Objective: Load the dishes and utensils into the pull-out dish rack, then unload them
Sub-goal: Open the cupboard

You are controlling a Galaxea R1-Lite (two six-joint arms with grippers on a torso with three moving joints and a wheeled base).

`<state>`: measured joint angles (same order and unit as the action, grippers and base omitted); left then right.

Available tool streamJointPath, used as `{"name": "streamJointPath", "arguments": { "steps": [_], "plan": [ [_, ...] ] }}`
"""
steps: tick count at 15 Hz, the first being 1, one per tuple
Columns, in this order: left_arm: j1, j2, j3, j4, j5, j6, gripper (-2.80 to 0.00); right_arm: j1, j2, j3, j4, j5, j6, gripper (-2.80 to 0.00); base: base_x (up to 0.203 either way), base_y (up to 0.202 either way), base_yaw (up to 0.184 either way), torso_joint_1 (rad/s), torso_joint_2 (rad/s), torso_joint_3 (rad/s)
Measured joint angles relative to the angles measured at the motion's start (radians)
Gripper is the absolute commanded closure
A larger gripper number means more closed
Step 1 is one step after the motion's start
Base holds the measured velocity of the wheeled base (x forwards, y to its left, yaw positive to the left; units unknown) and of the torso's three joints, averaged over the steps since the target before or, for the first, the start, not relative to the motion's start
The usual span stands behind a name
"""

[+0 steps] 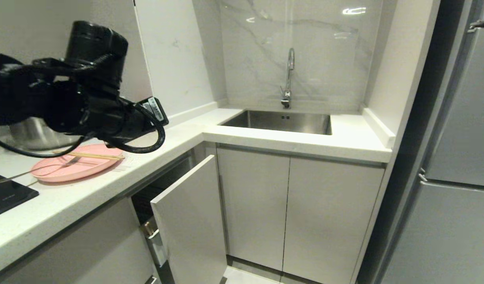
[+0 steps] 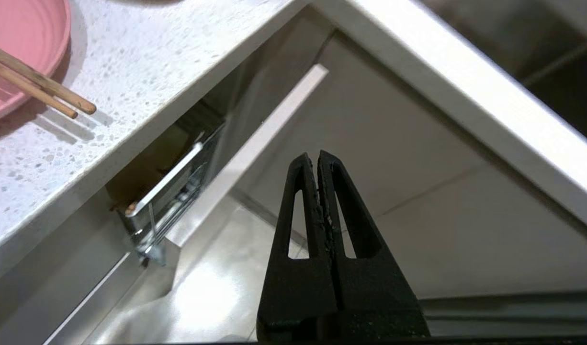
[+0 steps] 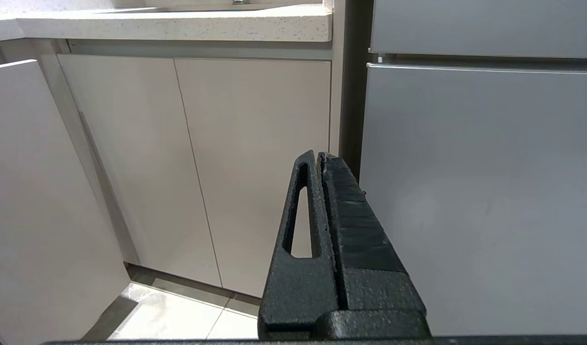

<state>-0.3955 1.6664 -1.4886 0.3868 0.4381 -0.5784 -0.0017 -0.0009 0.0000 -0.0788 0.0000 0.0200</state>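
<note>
A pale-pink plate (image 1: 78, 163) lies on the counter at the left, with a pair of wooden chopsticks (image 1: 92, 156) and a silver fork (image 1: 36, 170) across it. Below the counter the pull-out dish rack stands partly drawn out: its white front panel (image 1: 190, 221) angles into the room, and chrome frame parts (image 1: 149, 228) show behind it. My left arm (image 1: 88, 106) hovers above the counter edge near the plate. My left gripper (image 2: 317, 155) is shut and empty, pointing down past the rack's panel (image 2: 255, 148) toward the floor, with the plate (image 2: 20, 52) and chopsticks (image 2: 39, 88) off to the side. My right gripper (image 3: 318, 154) is shut and empty, low beside the fridge.
A steel sink (image 1: 281, 121) with a faucet (image 1: 289, 75) is set in the counter straight ahead. A steel pot (image 1: 32, 134) stands behind the plate, and a black cooktop (image 1: 5, 195) lies at the near left. Closed cabinet doors (image 1: 289, 213) sit under the sink, and a grey fridge (image 1: 459, 157) fills the right.
</note>
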Motion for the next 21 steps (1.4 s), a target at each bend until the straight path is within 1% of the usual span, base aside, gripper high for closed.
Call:
{"name": "streamJointPath", "arguments": {
  "steps": [4, 7, 8, 13, 21],
  "plan": [
    [0.056, 0.139, -0.030, -0.012, 0.003, -0.004, 0.00, 0.000, 0.000, 0.000, 0.000, 0.000, 0.000, 0.00, 0.000, 0.000, 0.000, 0.000, 0.00, 0.000],
    [0.099, 0.237, -0.069, -0.084, 0.003, 0.010, 0.00, 0.000, 0.000, 0.000, 0.000, -0.001, 0.000, 0.00, 0.000, 0.000, 0.000, 0.000, 0.00, 0.000],
    [0.108, 0.265, -0.085, -0.090, 0.003, 0.017, 0.00, 0.000, 0.000, 0.000, 0.000, 0.000, 0.000, 0.00, 0.000, 0.000, 0.000, 0.000, 0.00, 0.000],
    [0.117, 0.379, -0.120, -0.090, 0.000, 0.022, 0.00, 0.000, 0.000, 0.000, 0.000, 0.000, 0.000, 0.00, 0.000, 0.000, 0.000, 0.000, 0.00, 0.000],
    [0.125, 0.485, -0.144, -0.093, 0.001, 0.024, 0.00, 0.000, 0.000, 0.000, 0.000, 0.000, 0.000, 0.00, 0.000, 0.000, 0.000, 0.000, 0.00, 0.000]
  ]
}}
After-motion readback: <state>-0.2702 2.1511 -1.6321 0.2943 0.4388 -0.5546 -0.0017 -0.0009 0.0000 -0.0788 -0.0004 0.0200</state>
